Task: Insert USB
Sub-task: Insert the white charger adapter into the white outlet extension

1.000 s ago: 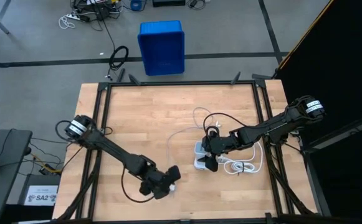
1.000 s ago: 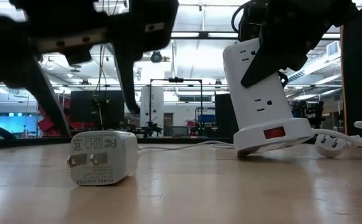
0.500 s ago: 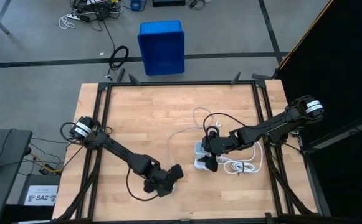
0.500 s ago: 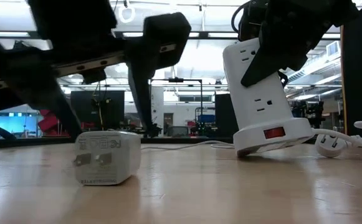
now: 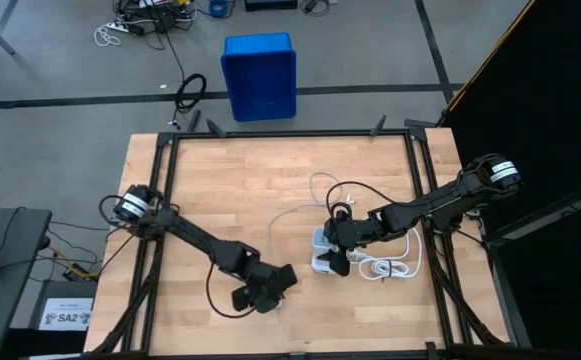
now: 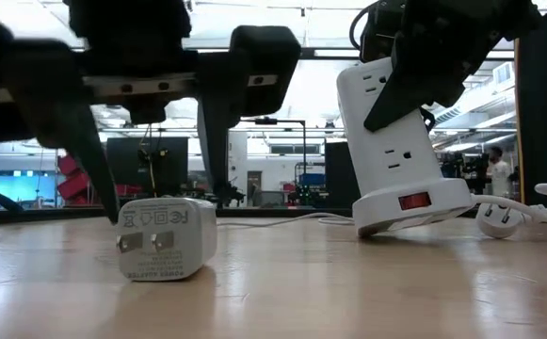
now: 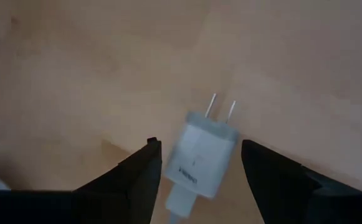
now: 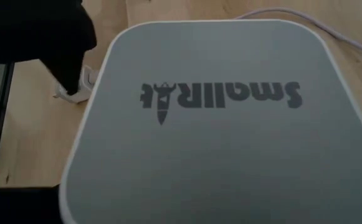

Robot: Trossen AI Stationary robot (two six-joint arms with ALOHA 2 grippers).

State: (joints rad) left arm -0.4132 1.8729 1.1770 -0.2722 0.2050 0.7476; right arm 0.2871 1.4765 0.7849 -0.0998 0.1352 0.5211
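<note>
My right gripper [image 5: 334,248] clamps the tilted power strip [image 6: 400,141]; apart from it, my left gripper [image 7: 199,149] stands wide astride the wall adapter [image 7: 199,158]; the USB cable [image 5: 282,217], curled beside the strip, looks light and limp, so I judge its stiff plug the best place to pinch.

The small plug cube [image 6: 167,238] lies on the table [image 5: 220,190] near its front edge — between the left gripper's [image 7: 199,165] fingers. To its right stands the tilted power tower [image 6: 395,141]; the USB [image 5: 288,215] curls behind it.
</note>
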